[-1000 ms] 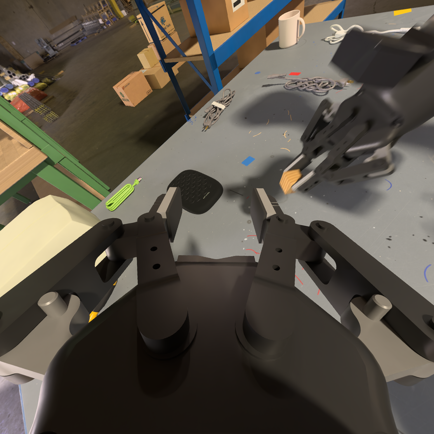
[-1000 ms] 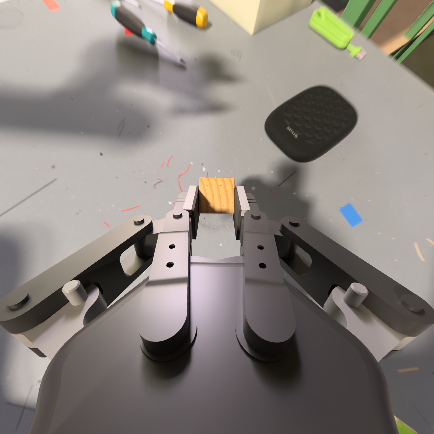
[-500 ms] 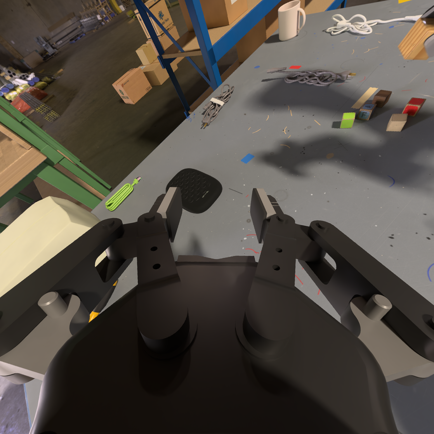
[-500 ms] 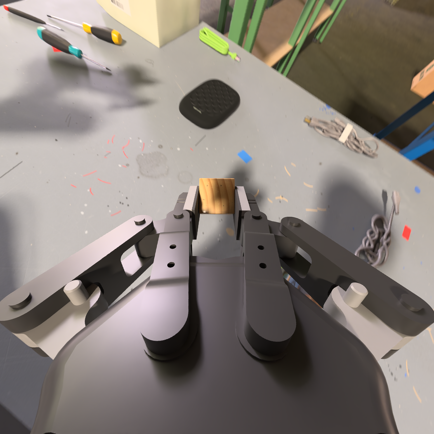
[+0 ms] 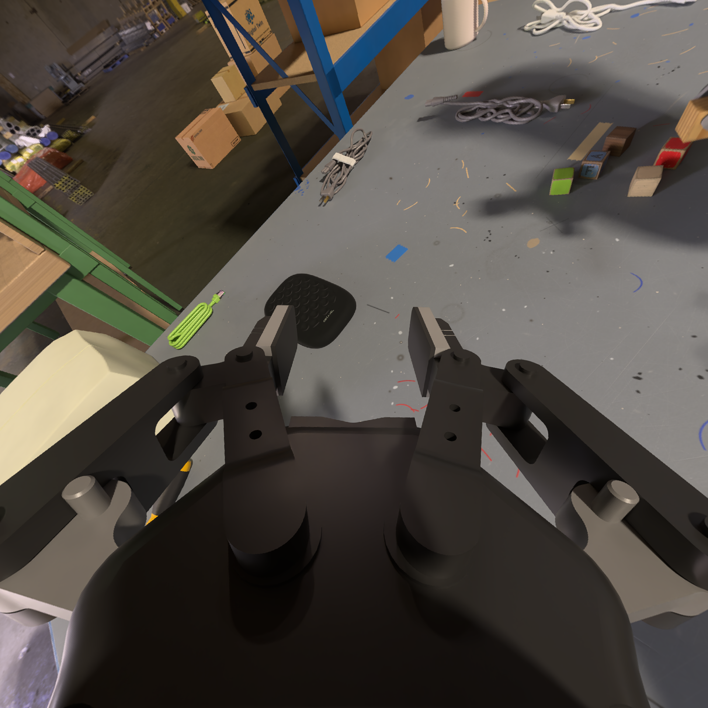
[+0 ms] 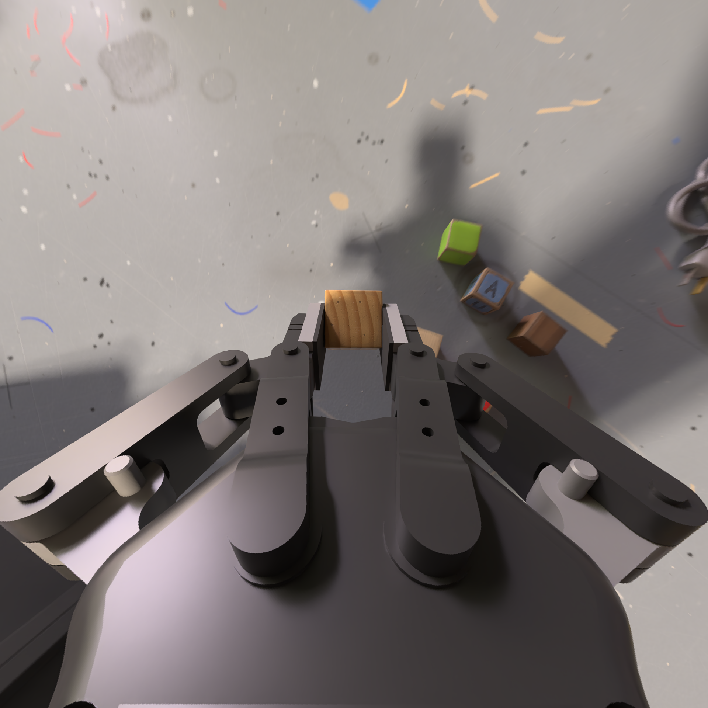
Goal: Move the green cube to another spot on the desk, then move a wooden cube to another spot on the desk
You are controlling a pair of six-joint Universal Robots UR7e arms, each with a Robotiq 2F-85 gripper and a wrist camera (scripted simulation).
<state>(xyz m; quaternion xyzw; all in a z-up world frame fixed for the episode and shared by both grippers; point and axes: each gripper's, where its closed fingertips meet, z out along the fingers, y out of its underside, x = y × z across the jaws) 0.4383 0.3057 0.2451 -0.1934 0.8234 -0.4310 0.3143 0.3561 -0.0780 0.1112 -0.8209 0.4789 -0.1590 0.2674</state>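
Cube count on the desk (image 6: 191,191): one green cube (image 6: 459,242), one lettered block (image 6: 486,290), one dark brown cube (image 6: 536,332), one light wooden cube, one red cube. The right gripper (image 6: 353,325) clamps one wooden cube (image 6: 353,318) above the desk; the green cube sits at 1 o'clock. The left gripper (image 5: 348,344) is wide, empty, tilted toward the desk.

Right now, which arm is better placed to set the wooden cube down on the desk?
Right. The right gripper is already shut on the wooden cube, above the desk near the green cube. The left gripper is open and empty, far off beside the black pad.
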